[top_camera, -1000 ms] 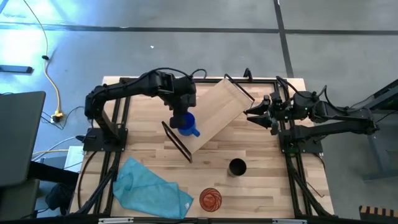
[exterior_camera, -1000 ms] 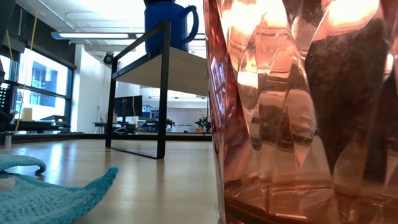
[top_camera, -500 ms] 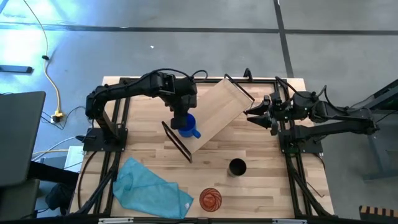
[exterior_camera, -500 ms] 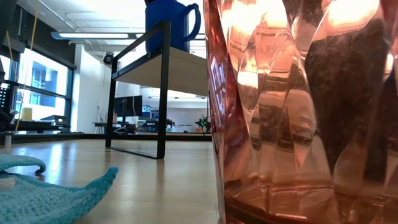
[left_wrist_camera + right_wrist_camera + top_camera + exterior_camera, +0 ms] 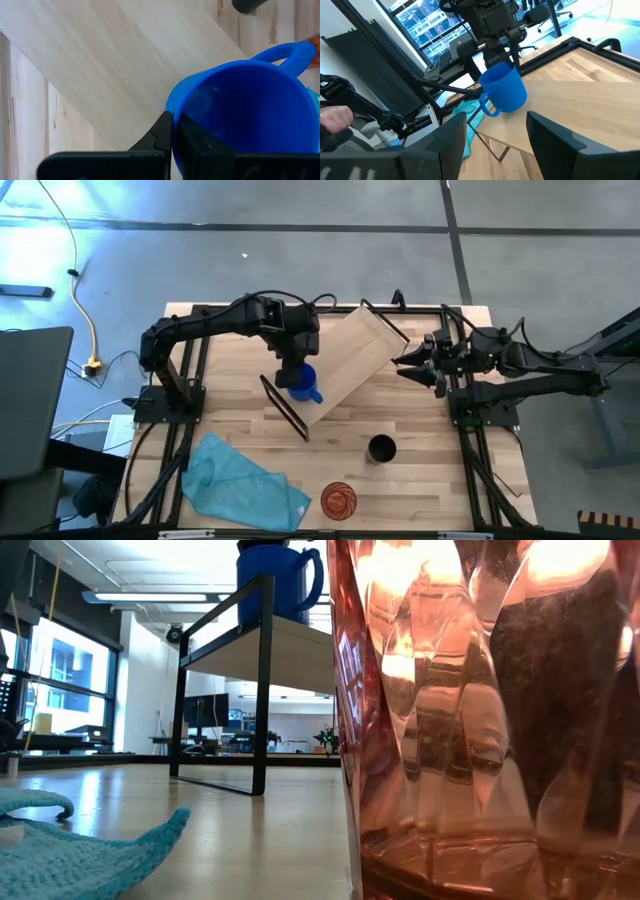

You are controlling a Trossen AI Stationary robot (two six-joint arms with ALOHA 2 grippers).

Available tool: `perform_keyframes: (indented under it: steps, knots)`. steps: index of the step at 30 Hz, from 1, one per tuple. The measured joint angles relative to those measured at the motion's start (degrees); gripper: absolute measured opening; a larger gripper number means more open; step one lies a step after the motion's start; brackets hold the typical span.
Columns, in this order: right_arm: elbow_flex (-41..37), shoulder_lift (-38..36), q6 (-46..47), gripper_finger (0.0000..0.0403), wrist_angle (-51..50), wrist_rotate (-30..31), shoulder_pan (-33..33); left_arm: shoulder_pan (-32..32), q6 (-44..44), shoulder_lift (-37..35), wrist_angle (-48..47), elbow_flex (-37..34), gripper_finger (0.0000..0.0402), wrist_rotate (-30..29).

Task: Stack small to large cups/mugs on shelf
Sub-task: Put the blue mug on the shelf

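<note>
Left gripper (image 5: 172, 132): fingers pinched on the rim of the blue mug (image 5: 245, 107), one dark finger (image 5: 159, 134) outside the wall, the other inside. In the right wrist view the same gripper (image 5: 506, 49) comes down from above onto the mug (image 5: 504, 89), whose base sits at or just above the shelf board; contact cannot be told.

High view: the blue mug (image 5: 302, 381) is at the shelf's lower-left end, handle pointing toward about 4 o'clock. The shelf (image 5: 345, 362) lies diagonally on the table, running from about 7 o'clock up to 1 o'clock, with a black metal frame at each end. The left arm reaches in from 9 o'clock.

Right gripper (image 5: 402, 363): fingers spread apart, holding nothing, just off the shelf's right edge at 3 o'clock. Its two dark fingers (image 5: 450, 137) frame the right wrist view.

Black cup (image 5: 381, 448) stands on the tabletop below the shelf, toward 5 o'clock. Orange tumbler (image 5: 338, 500) stands near the front edge at 6 o'clock; it fills the right half of the low view (image 5: 480, 720), ribbed and translucent. Teal cloth (image 5: 243, 484) lies crumpled at 7 o'clock.

No readable writing or labels on any item.

Surface: slatted light-wood tabletop (image 5: 420, 470) with black frame rails on both sides. Floor grey concrete; a yellow cable (image 5: 82, 310) trails at left. The low view shows a room with large windows, ceiling strip lights and desks beyond.
</note>
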Motion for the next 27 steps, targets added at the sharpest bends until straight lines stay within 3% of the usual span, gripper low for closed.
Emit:
perform_keyframes:
  steps: [27]
  knots:
    - [0.0, 0.0, 0.0, 0.0199, -1.7, 0.0, 0.0, 0.0, 1.7, 2.6, 0.5, 0.0, 0.0001, 2.2]
